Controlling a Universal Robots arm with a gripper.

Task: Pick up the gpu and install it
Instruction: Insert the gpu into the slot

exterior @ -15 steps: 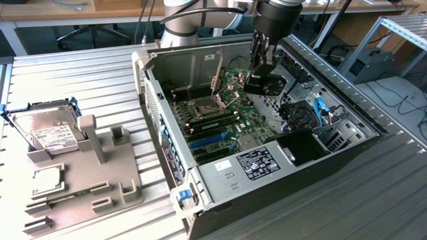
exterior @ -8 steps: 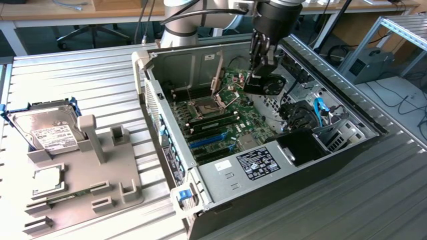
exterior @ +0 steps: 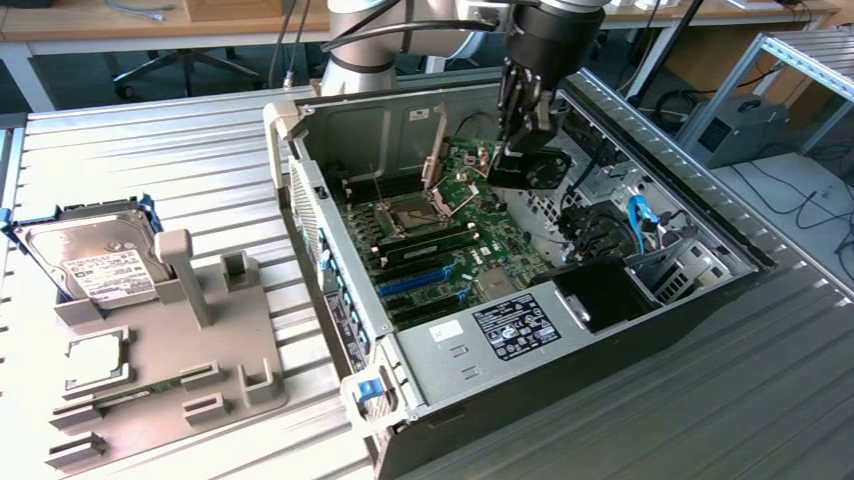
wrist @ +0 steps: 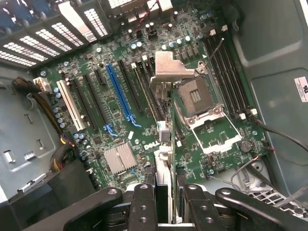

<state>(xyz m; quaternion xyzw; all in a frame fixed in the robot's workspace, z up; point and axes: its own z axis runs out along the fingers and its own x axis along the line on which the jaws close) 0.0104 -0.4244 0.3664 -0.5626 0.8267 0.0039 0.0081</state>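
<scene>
Gpu (wrist: 164, 159) in gripper (exterior: 518, 142), ribbed metal table (exterior: 160, 140), desks (exterior: 80, 28) behind

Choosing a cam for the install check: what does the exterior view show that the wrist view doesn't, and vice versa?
Exterior adds: the whole open case on the ribbed table, the arm reaching in, and the grey holder with the hard drive on the exterior view's left.
Wrist adds: the gpu edge-on, pinched between the fingers, over the board; the white slot.
Both: the gripper, motherboard, open CPU socket, blue slot.
</scene>
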